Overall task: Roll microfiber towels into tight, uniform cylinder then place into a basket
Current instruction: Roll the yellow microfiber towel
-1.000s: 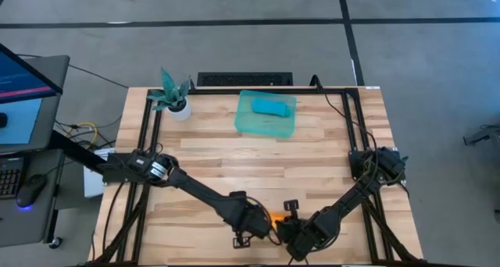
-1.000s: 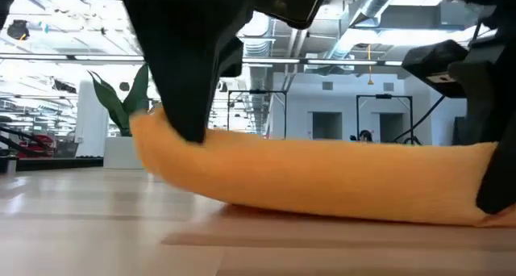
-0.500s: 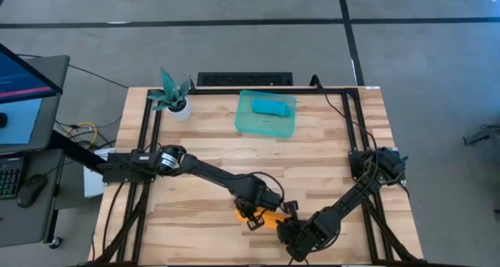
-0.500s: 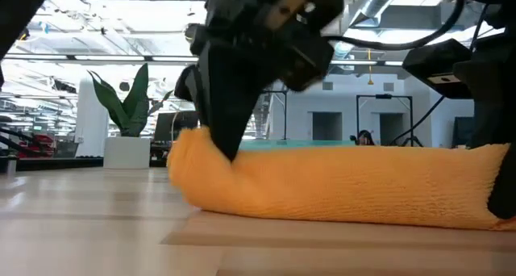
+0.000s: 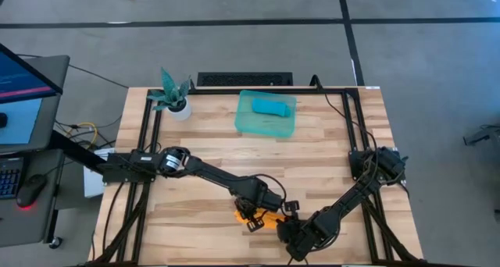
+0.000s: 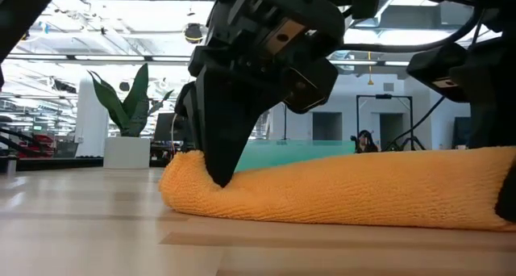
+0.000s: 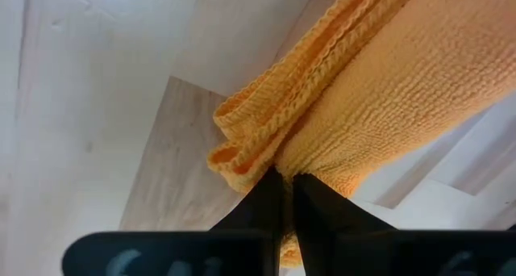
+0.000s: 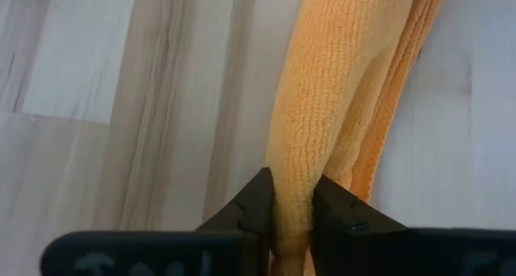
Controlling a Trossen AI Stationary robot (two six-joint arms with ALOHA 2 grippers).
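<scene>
The orange towel (image 5: pixel 266 218) lies as a long roll (image 6: pixel 347 195) on the table near its near edge. My left gripper (image 5: pixel 251 212) is shut on the roll's left end (image 6: pixel 218 177). My right gripper (image 5: pixel 284 225) is shut on its right end, at the low view's right edge (image 6: pixel 506 199). The turquoise towel (image 5: pixel 273 105) lies rolled in the teal-green basket (image 5: pixel 254 126) at the far middle of the table. My left gripper pinches cloth at the roll's left end (image 7: pixel 278 159) between its two fingers, beside the folded edges (image 7: pixel 242 139). The fingers (image 6: pixel 216 159) come from above, pointing down. The roll lies on the table. My right gripper pinches the roll's right end (image 8: pixel 294 175) between its two fingers (image 8: pixel 254 203), several layers. The fingers lie along the roll. The roll rests on the table.
A small white pot with a teal plant (image 5: pixel 173 95) stands at the table's far left. Both arms cross low over the near half of the table. A monitor and desk (image 5: pixel 23 87) stand off the table's left.
My left gripper has moved a little toward the table's far edge and down, still shut on the orange roll. The roll's left end, which was raised, has come down onto the table. The right end has stayed in place.
</scene>
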